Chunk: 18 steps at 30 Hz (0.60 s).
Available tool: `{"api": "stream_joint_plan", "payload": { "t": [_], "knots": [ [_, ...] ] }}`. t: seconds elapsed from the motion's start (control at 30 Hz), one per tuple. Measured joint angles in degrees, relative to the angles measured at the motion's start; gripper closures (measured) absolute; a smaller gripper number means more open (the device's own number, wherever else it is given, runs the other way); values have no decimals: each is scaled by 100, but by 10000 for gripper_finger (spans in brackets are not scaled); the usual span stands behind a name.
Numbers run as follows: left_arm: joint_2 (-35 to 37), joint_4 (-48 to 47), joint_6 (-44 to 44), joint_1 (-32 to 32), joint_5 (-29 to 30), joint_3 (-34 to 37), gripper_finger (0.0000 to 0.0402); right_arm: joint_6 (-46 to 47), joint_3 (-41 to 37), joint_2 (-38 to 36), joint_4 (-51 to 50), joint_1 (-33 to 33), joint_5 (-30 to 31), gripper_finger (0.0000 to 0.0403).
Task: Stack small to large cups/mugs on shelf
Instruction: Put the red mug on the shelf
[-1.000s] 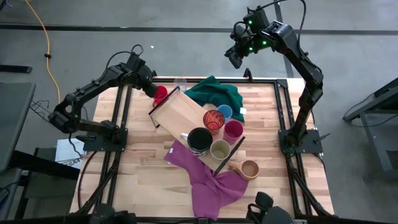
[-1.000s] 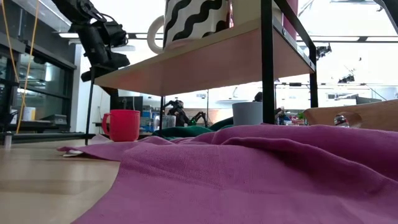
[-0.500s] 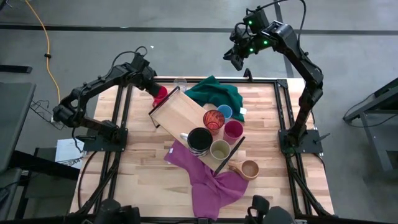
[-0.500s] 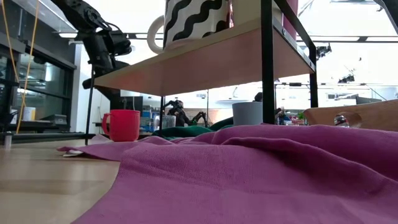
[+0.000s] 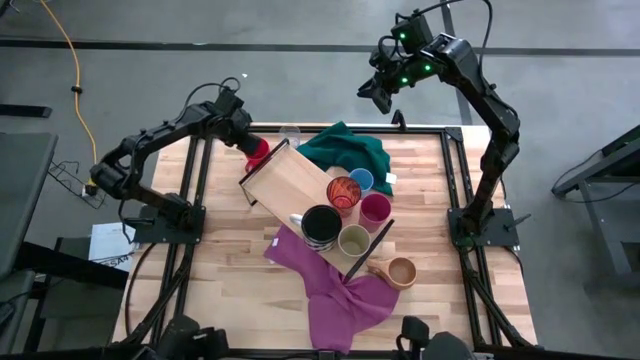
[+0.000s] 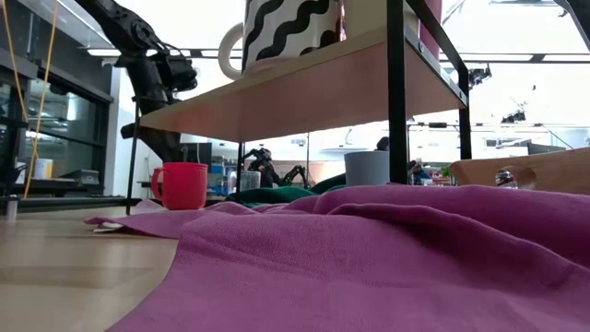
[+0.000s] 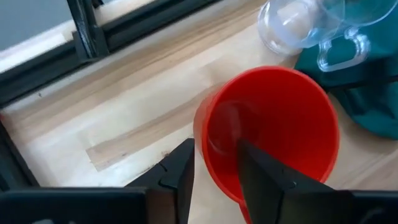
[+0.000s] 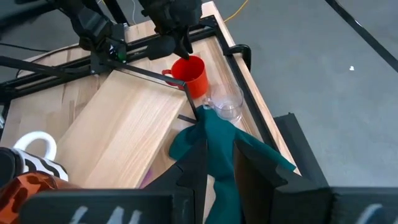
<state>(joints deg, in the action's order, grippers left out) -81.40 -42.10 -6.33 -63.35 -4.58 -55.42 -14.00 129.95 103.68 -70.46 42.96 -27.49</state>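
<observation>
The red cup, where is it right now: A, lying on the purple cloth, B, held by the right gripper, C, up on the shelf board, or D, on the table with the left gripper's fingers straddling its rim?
D: the left gripper has one finger inside the red cup and one outside, and the cup stands on the table.

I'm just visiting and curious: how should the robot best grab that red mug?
Probably by the rim, from above. The red mug stands upright with its mouth open, and the left gripper already hangs over it, one finger inside the wall and one outside. The glass mug beside it crowds a sideways approach.
</observation>
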Motion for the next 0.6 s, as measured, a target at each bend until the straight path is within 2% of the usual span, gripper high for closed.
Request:
{"api": "stream_joint_plan", "payload": {
  "t": [0.33, 0.6],
  "knots": [
    [-363, -3, -7, 0, -39, 0, 321, -2, 0, -1, -1, 0, 0, 334],
    [-368, 43, 131, 0, -35, 0, 389, -4, 0, -2, 0, 0, 2, 334]
  ]
}}
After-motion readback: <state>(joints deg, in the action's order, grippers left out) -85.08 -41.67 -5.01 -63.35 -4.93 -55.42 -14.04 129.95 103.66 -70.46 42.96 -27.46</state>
